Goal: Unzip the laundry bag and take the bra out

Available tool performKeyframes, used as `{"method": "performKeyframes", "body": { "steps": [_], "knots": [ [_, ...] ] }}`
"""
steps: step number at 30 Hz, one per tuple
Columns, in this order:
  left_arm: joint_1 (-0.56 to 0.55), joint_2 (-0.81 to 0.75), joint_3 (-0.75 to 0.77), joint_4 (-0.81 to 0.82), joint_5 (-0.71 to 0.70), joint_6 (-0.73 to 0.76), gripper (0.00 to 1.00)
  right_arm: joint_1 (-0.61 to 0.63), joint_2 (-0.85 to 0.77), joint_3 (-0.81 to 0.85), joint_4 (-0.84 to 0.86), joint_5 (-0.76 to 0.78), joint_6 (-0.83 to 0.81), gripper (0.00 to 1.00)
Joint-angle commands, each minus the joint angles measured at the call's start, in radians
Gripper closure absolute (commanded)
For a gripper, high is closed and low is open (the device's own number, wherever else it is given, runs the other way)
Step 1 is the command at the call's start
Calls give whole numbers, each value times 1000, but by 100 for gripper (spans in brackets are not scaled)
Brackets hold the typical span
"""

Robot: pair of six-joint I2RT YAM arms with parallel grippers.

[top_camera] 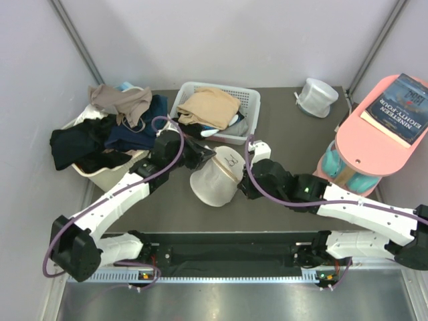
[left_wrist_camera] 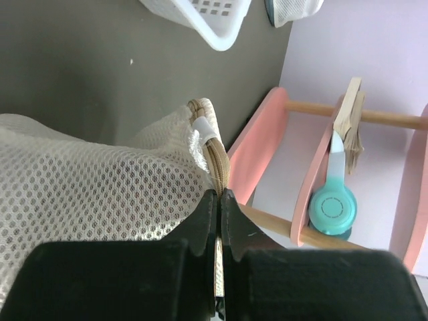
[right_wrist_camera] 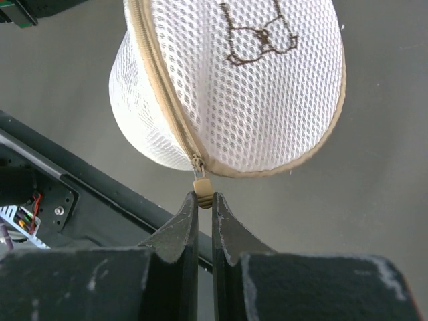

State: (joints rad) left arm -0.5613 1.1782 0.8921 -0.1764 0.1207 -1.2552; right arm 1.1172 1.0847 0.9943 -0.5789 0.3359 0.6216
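Laundry bag [top_camera: 214, 180] mid-table, basket [top_camera: 249, 100] just behind | left tool [left_wrist_camera: 219, 198] clamps beige trim [left_wrist_camera: 217, 160] | right tool [right_wrist_camera: 204, 202] pinches zipper pull [right_wrist_camera: 202, 190]

You see pale lilac walls [top_camera: 221, 40] on three sides of a dark grey table [top_camera: 287, 134]. At its right edge stands a pink shelf [top_camera: 371, 147], with a dark blue book [top_camera: 399, 100] on top.

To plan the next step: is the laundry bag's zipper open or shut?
Shut: the laundry bag zipper shows closed teeth down to the pull, pinched by the right tool.
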Motion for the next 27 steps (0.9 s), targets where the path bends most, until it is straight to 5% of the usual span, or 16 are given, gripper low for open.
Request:
{"method": "performKeyframes", "body": {
  "steps": [1, 9, 11, 12, 15, 19, 27],
  "knots": [
    [101, -67, -39, 94, 3, 0, 100, 13, 1, -16, -32, -11, -19, 100],
    [178, -160, -47, -59, -7, 91, 99, 13, 130, 41, 37, -77, -85, 100],
    [176, -184, -22, -112, -15, 115, 83, 13, 162, 65, 56, -89, -97, 100],
    [178, -192, -12, -176, -24, 138, 60, 15, 172, 73, 60, -90, -102, 100],
    [176, -232, 25, -280, -36, 178, 37, 13, 213, 105, 74, -103, -123, 100],
    [176, -284, 42, -469, -44, 200, 32, 15, 270, 158, 97, -139, -151, 100],
    [173, -407, 13, -552, 16, 154, 35, 15, 363, 230, 137, -196, -186, 100]
  ]
}}
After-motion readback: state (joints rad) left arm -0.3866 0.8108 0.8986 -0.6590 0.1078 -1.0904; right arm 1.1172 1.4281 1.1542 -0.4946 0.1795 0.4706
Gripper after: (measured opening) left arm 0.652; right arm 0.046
